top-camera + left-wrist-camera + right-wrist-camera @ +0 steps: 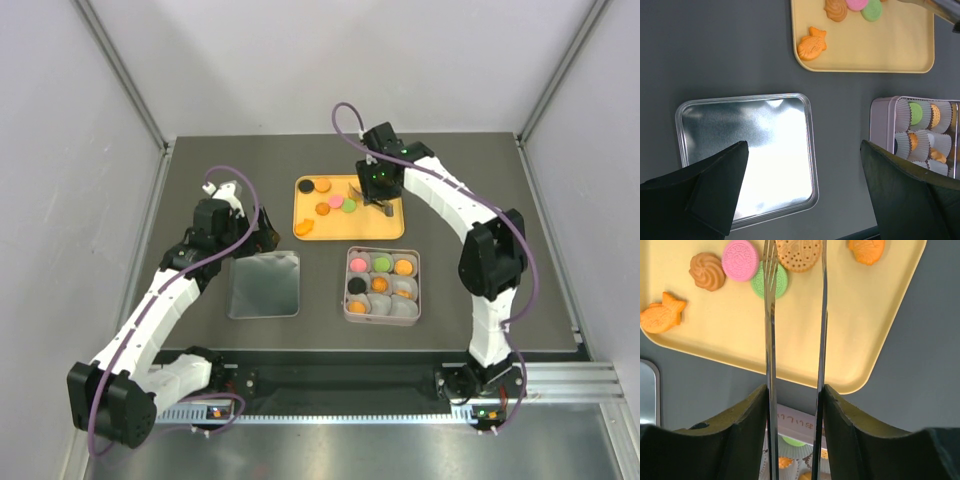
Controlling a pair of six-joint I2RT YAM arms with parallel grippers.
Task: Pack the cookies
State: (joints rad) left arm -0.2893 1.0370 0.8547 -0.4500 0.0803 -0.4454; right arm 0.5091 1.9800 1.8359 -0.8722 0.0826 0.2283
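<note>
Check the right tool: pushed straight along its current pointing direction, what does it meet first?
The right tool carries tongs, which lead. Their tips frame the tan perforated cookie on the yellow tray, so that likely comes first. The left tine also overlaps the green cookie. Height above the tray is unclear.

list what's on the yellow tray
Loose cookies: black, orange, pink, green, a fish-shaped one near a corner. From above, the right arm and tongs hide the tray's far right corner.
</note>
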